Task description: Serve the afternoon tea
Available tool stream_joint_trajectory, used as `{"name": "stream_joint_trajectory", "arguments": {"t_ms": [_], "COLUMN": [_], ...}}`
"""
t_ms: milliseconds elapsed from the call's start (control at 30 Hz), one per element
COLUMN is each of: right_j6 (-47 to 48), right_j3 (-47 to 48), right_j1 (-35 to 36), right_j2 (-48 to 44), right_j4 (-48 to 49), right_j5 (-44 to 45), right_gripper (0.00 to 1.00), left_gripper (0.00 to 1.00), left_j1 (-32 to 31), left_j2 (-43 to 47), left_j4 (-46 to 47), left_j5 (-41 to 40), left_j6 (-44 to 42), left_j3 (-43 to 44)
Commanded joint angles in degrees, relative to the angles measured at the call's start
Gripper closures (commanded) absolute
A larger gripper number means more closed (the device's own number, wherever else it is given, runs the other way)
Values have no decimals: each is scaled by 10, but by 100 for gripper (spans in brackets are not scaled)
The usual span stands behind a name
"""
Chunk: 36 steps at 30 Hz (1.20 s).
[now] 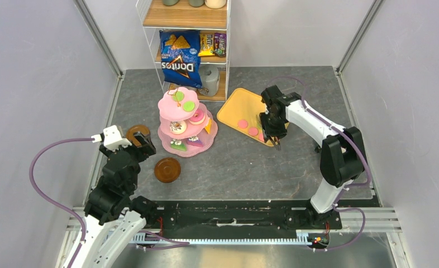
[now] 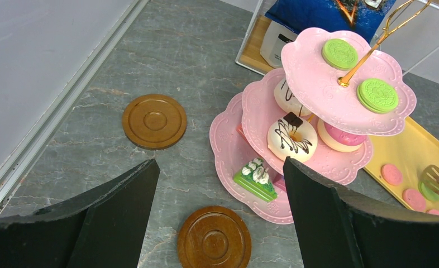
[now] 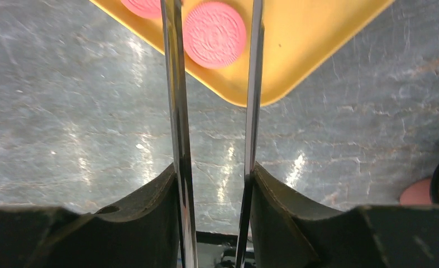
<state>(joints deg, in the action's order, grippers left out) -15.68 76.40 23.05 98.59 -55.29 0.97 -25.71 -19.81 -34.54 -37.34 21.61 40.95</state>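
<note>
Metal tongs, pinched in the right jaws, point lengthwise at a pink macaron; left jaws spread; blue bag reads Doritos.

Top looks down; left wrist nearer, shares stand (right: tray closeup).

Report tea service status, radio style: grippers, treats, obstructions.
Left gripper open, empty, near two round brown saucers. Right gripper holding metal tongs, blades flanking a round pink macaron on yellow tray. Pink three-tier stand partly loaded. Nothing blocking.
</note>
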Motion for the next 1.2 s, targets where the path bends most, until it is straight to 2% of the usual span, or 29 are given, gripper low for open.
{"name": "stream_joint_trajectory", "arguments": {"t_ms": [0, 300, 1167], "right_j6": [-3, 4, 26], "right_j3": [49, 16, 18], "right_j1": [3, 3, 20], "right_j2": [8, -23, 18], "right_j4": [16, 5, -21], "right_j5": [0, 17, 28], "right_gripper": [50, 39, 42], "left_gripper": [10, 10, 10], "left_j1": [3, 4, 4], "left_j2": [2, 2, -1], "left_j4": [15, 15, 16], "left_j5": [-2, 0, 1], "left_j6": [15, 15, 15], "left_j3": [1, 0, 0]}}
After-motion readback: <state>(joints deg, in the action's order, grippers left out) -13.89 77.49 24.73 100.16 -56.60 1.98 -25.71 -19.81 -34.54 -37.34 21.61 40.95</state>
